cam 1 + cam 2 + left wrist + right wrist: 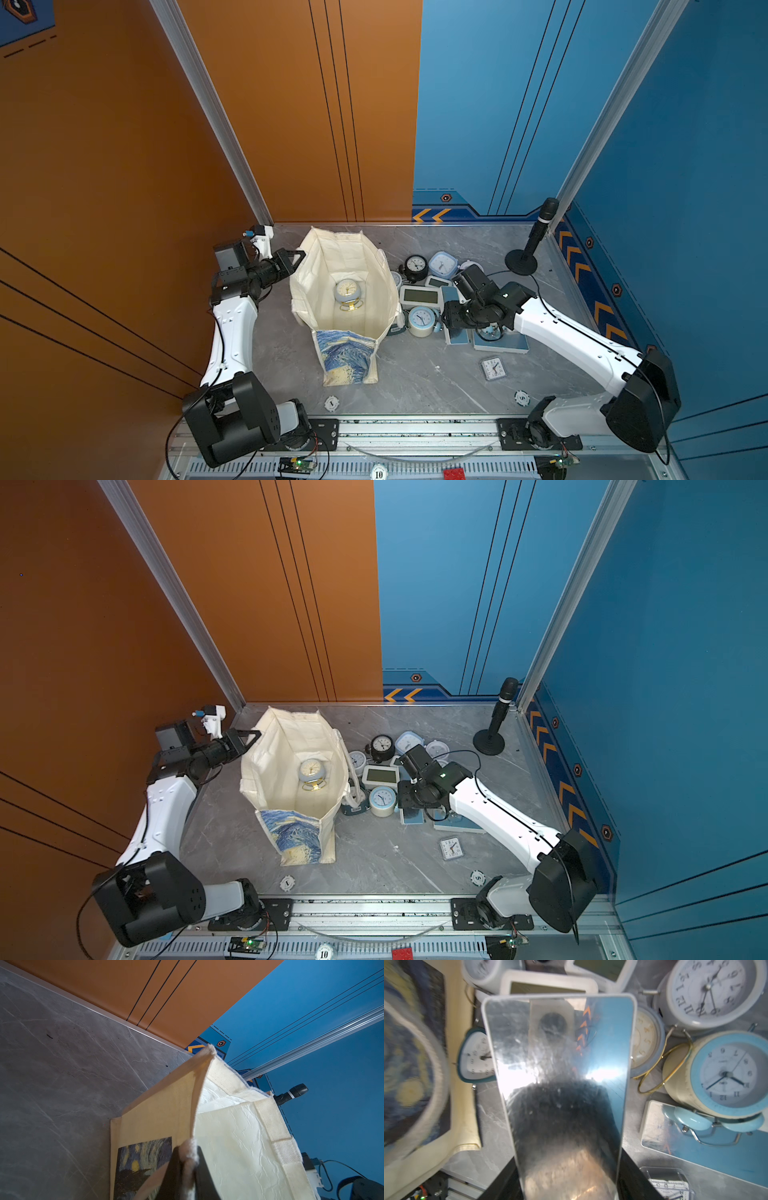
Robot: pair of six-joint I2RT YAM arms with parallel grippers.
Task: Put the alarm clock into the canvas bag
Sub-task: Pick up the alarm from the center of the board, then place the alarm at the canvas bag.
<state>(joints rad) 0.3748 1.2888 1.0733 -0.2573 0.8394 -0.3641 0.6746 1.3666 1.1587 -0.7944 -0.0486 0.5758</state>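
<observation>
Being pinched between the shut jaws of the left claw point(187, 1159) is the rim of the bag point(228, 1147) on that arm's side, so that the mouth is being held wide open while the bag is standing on the table point(415, 374). At the bottom of the bag a round clock point(348, 293) with a gold wire stand is lying face up, so one clock is judged to be packed already.

The right claw point(453, 328) is being held low over the heap of clocks point(422, 320) just beside the bag. In the right wrist view a flat mirror clock point(560, 1064) is being gripped by its side edges, a dark finger point(635, 1182) showing at each side, and the jaws are standing apart by the width of that clock. Whether it is being lifted clear of the heap cannot be told, since its lower end is being hidden by the claw in both top views.

Round, square and screen-faced clocks are lying against one another in the heap, and a small square clock point(493, 368) is lying apart, nearer the front of the table.

By this reading the grip on the next clock looks made. The lift, the carry across to the open mouth and the release are not yet done, and many clocks are waiting outside the bag.
</observation>
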